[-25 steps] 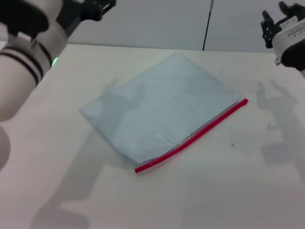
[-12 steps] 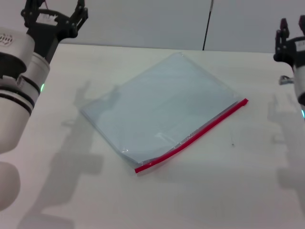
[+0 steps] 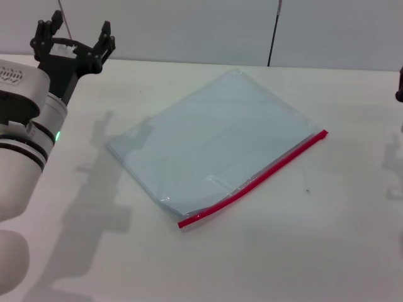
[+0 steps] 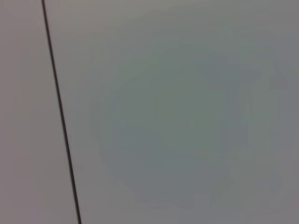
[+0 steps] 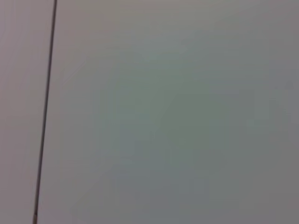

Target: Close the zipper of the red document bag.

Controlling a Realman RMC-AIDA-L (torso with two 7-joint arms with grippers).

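From the head view, the red document bag lay flat mid-table, its zipper along the near-right edge. The left gripper hung raised at the far left, fingers spread wide, holding nothing. The right gripper barely peeked in at the right edge. Both wrist views showed only a blank wall.

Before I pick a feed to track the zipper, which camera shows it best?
The head view: the zipper runs in full along the near-right edge of the red document bag. Both wrist views show only a blank wall with a dark seam, no zipper.
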